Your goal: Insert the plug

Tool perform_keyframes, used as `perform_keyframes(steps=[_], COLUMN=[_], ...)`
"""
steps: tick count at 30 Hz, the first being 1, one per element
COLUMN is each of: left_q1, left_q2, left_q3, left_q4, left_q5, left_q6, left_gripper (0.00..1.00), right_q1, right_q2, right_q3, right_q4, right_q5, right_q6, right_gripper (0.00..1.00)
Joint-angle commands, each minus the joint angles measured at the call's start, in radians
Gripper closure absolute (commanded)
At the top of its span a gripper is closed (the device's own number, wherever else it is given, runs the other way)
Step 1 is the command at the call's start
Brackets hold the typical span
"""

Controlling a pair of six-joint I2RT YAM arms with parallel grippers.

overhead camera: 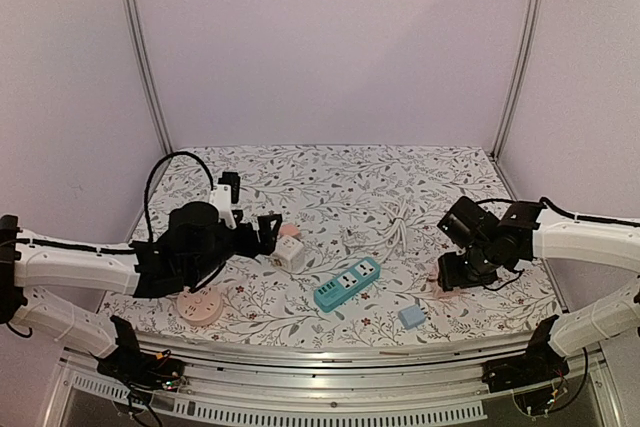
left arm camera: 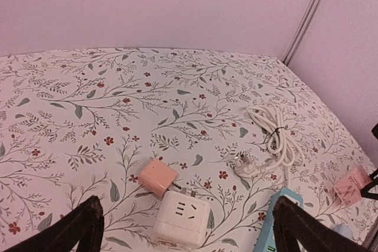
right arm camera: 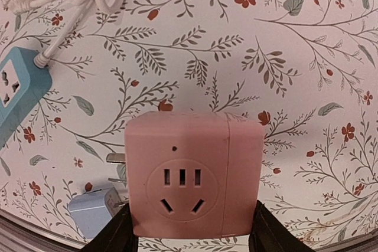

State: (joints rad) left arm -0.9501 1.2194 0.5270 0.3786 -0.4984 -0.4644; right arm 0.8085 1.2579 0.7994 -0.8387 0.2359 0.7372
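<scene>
My right gripper (right arm camera: 192, 228) is shut on a pink cube socket adapter (right arm camera: 192, 175), its socket face toward the camera and metal prongs sticking out on its left. In the top view it (overhead camera: 440, 282) sits at the table's right. My left gripper (left arm camera: 184, 208) is open and empty, its fingers (left arm camera: 88, 228) either side of a white cube socket (left arm camera: 182, 216), above it. A small pink plug (left arm camera: 157, 177) touches the cube's far corner. In the top view the left gripper (overhead camera: 268, 232) is just left of the white cube (overhead camera: 290, 253).
A blue power strip (overhead camera: 347, 283) lies mid-table, its white cable (overhead camera: 395, 222) coiled behind with the plug end (left arm camera: 245, 166) loose. A small blue plug (overhead camera: 410, 316) lies near the front edge. A pink round disc (overhead camera: 200, 307) sits under the left arm.
</scene>
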Motion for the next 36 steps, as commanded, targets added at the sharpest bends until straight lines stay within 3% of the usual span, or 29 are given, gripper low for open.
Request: perform_keyframes(steps=[1, 13, 22, 31, 36], left_q1=[0.050, 0.197, 0.221, 0.221, 0.220], left_q2=[-0.023, -0.047, -0.041, 0.015, 0.079], left_q3=[-0.024, -0.051, -0.009, 0.044, 0.077], left_q4=[0.013, 0.045, 0.021, 0.067, 0.087], left_q5=[0.078, 0.360, 0.587, 0.896, 1.000], left_q6=[-0.010, -0.070, -0.064, -0.116, -0.148], left_gripper=[0.01, 0.01, 0.01, 0.01, 0.01], right_q1=[-0.001, 0.094, 0.220, 0.356, 0.386], right_q2=[-0.050, -0.042, 0.036, 0.094, 0.124], right_q3=[0.036, 0.073, 0.143, 0.183, 0.185], right_q4=[0.095, 0.273, 0.367, 0.516, 0.588], right_q5=[0.039, 0.140, 0.294, 0.347, 0.342], right_q6=[-0.044, -0.118, -0.228, -0.471, -0.556], right_gripper=[0.76, 0.80, 0.91, 0.92, 0.93])
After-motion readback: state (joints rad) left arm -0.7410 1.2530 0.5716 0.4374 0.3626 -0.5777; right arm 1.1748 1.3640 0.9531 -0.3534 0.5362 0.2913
